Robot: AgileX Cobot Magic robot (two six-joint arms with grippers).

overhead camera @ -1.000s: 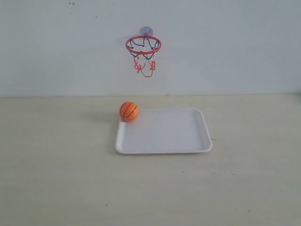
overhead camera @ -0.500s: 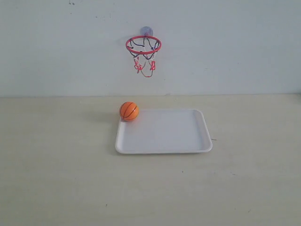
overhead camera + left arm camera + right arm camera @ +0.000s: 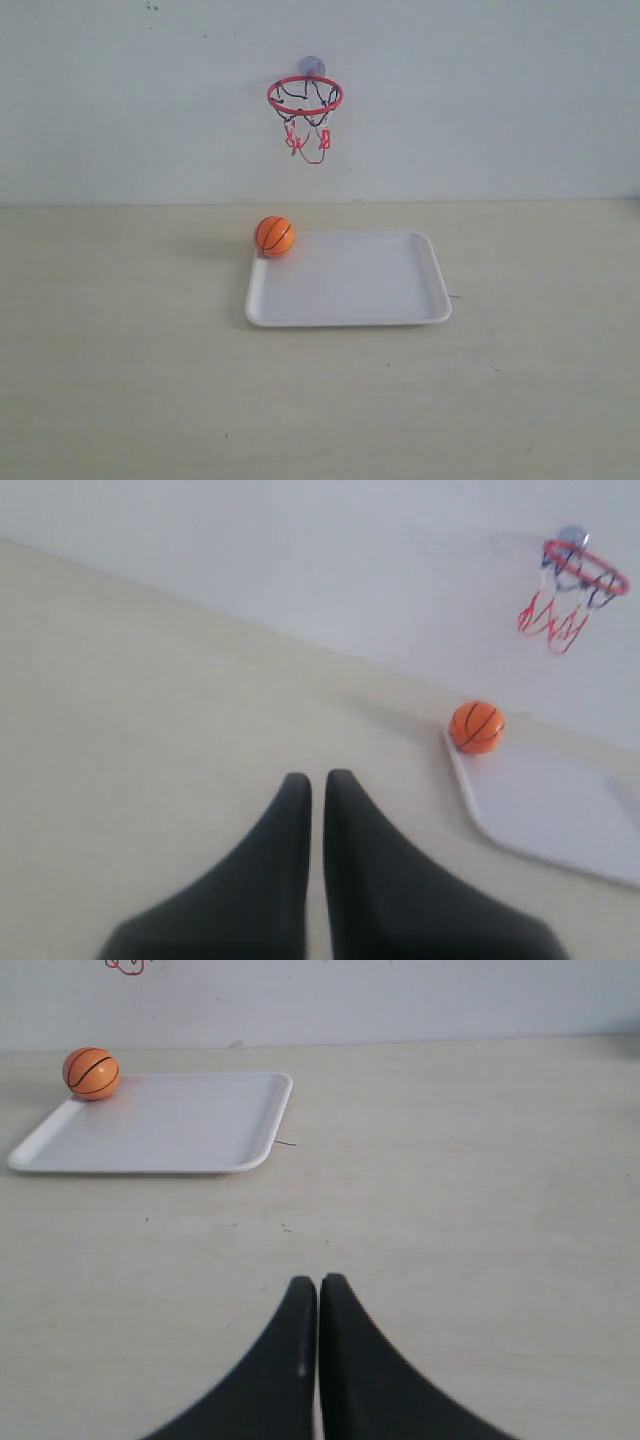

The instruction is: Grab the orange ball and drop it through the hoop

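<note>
The orange ball (image 3: 275, 236) rests on the far left corner of a white tray (image 3: 400, 300) in the exterior view; it also shows in the left wrist view as the ball (image 3: 477, 727) and in the right wrist view as the ball (image 3: 91, 1072). On the wall above it hangs the hoop (image 3: 305, 97), also seen as the hoop (image 3: 585, 568) from the left wrist. My left gripper (image 3: 317, 779) is shut and empty, well short of the ball. My right gripper (image 3: 318, 1283) is shut and empty, far from the tray. Neither arm shows in the exterior view.
The white tray (image 3: 200, 1150) lies on a pale tabletop (image 3: 120, 380) against a white wall (image 3: 500, 100). The clear suction cup (image 3: 311, 66) holds the hoop to the wall.
</note>
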